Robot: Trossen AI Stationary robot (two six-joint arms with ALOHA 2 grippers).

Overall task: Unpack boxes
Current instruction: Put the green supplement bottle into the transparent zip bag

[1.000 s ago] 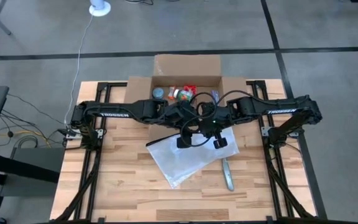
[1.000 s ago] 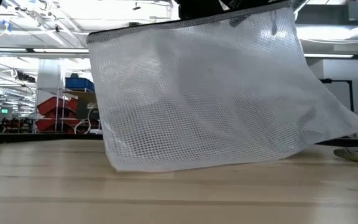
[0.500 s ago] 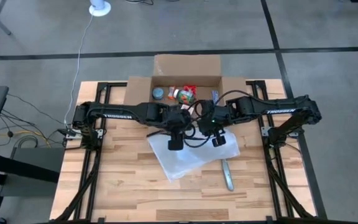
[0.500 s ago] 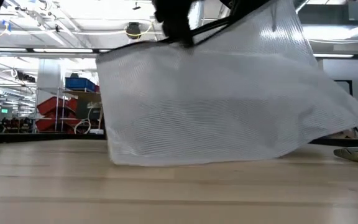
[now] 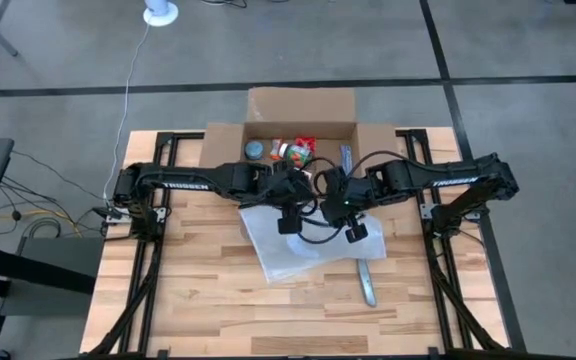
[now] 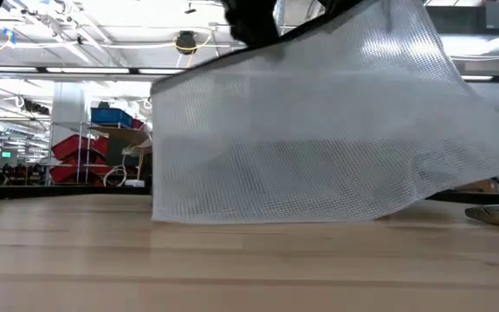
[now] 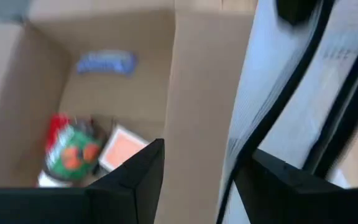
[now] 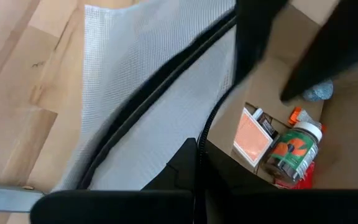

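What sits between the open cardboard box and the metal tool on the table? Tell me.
The high view shows the right gripper and the mesh bag there.

Two matte black arms are showing white "TROSSEN" lettering along their long links. Black cables are looping loosely off each wrist. The left gripper [image 5: 288, 222] and the right gripper [image 5: 354, 230] are showing blocky dark fingers, and black tube frames are running along both side edges of the table [image 5: 198, 300].
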